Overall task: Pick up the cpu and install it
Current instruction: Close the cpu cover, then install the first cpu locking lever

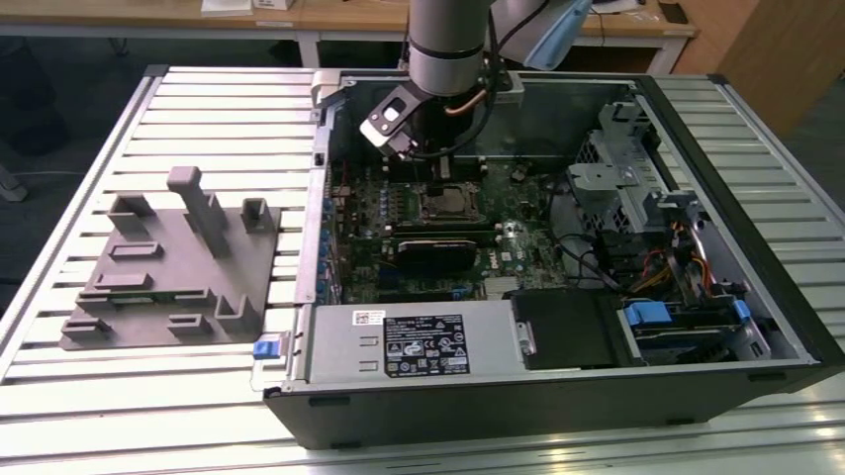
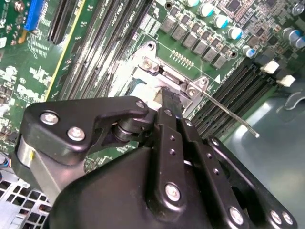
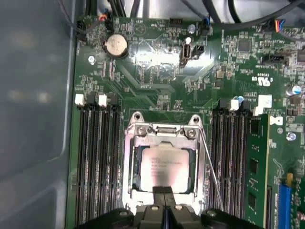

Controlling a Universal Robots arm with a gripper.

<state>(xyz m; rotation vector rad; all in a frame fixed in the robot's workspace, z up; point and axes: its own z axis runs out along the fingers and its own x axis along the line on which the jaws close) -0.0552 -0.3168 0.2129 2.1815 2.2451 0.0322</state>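
Observation:
The cpu [image 3: 164,165], a small pale silver square, lies flat inside the motherboard socket's metal frame [image 3: 162,131]. In the first wrist view my gripper [image 3: 164,194] hangs just over the chip's near edge. Its two black fingers [image 3: 158,196] are pressed together and shut, with nothing seen between them. In the second wrist view the same gripper [image 2: 170,99] points down at the socket, and its body hides most of the chip. In the exterior view the arm stands over the socket [image 1: 446,203] inside the open computer case.
A grey fixture [image 1: 172,262] sits on the slatted table at the exterior view's left. An upright card [image 1: 433,252], power supply [image 1: 410,341] and drive cage [image 1: 634,188] crowd the case. A thin socket lever [image 3: 209,164] and memory slots [image 3: 97,162] flank the socket.

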